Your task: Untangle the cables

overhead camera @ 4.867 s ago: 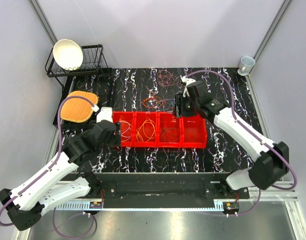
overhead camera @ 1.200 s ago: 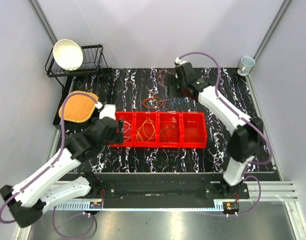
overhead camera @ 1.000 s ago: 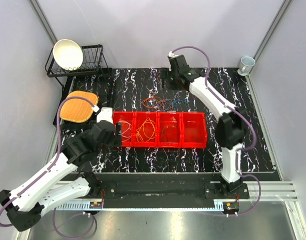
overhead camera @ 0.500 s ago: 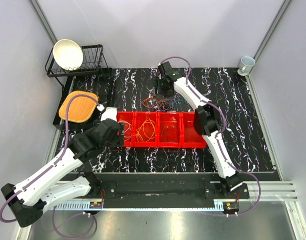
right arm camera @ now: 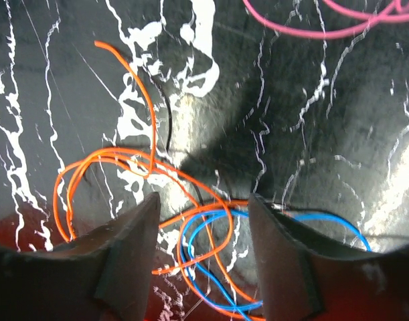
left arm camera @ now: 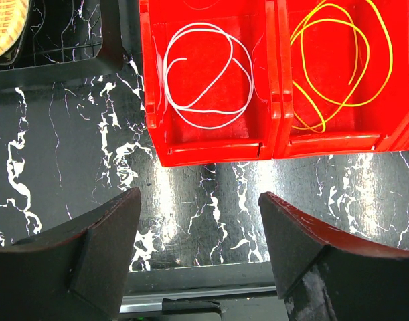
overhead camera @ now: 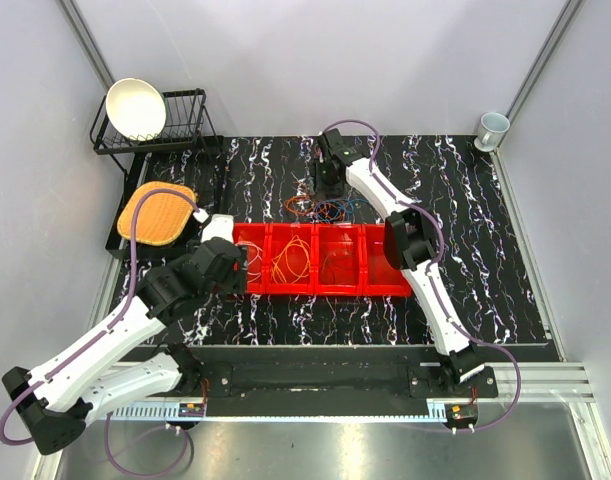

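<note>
A tangle of orange and blue cables (overhead camera: 320,207) lies on the black marbled table behind the red bin (overhead camera: 385,290). My right gripper (overhead camera: 325,188) hangs low over this tangle. In the right wrist view it (right arm camera: 204,200) is open, with orange cable (right arm camera: 124,160) and blue cable (right arm camera: 204,261) loops lying between its fingers; a pink cable (right arm camera: 324,23) lies farther off. My left gripper (left arm camera: 199,197) is open and empty over bare table, just in front of the bin. The bin holds a white cable (left arm camera: 207,83) and a yellow cable (left arm camera: 338,63) in separate compartments.
A black dish rack (overhead camera: 185,125) with a white bowl (overhead camera: 136,108) stands at the back left, beside a woven orange mat (overhead camera: 157,212). A cup (overhead camera: 493,127) sits at the back right corner. The bin's third compartment holds a dark red cable (overhead camera: 340,268).
My right arm swung left along the back of the table and came down over the orange and blue tangle, its jaws narrowing. The left arm barely moved.
</note>
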Tool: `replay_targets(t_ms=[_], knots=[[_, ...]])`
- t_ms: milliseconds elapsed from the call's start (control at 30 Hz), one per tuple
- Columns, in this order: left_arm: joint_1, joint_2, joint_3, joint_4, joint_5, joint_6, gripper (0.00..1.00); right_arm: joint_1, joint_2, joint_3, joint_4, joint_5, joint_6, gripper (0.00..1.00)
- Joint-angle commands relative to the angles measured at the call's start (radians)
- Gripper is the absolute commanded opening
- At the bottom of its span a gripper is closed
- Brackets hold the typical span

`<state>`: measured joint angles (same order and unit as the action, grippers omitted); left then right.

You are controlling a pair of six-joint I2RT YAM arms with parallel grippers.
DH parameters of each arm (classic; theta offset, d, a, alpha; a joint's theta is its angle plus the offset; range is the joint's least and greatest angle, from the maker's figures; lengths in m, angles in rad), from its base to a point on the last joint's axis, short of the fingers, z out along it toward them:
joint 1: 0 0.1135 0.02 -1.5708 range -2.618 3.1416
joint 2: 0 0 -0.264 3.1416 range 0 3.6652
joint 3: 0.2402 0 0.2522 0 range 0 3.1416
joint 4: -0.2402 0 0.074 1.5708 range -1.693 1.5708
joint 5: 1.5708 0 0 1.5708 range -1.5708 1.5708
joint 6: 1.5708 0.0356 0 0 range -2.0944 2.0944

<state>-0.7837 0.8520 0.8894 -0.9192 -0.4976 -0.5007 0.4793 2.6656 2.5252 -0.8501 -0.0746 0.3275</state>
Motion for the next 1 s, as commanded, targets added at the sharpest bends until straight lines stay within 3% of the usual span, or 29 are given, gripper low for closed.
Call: replay_targets(t_ms=[0,200,267,433,633,967], knots=[[0.000,-0.008,-0.004,0.039,0.008,0.007,0.75,-0.004,0.034,0.058,0.036,-0.033,0.010,0.47],[0.001,-0.005,-0.003,0.037,0.005,0.005,0.74,-0.004,0.043,0.037,0.045,-0.079,0.013,0.08],[0.000,-0.001,-0.004,0.037,0.005,0.005,0.74,-0.004,0.037,0.037,0.045,-0.077,0.008,0.00],[0.000,0.001,-0.003,0.039,0.002,0.007,0.74,-0.021,-0.051,0.055,0.043,-0.044,-0.013,0.00],[0.000,0.002,-0.003,0.039,0.001,0.007,0.74,-0.068,-0.281,0.054,0.063,-0.042,0.007,0.00],[0.000,0.004,-0.001,0.037,-0.005,0.004,0.74,-0.074,-0.712,-0.166,0.192,-0.128,0.097,0.00]])
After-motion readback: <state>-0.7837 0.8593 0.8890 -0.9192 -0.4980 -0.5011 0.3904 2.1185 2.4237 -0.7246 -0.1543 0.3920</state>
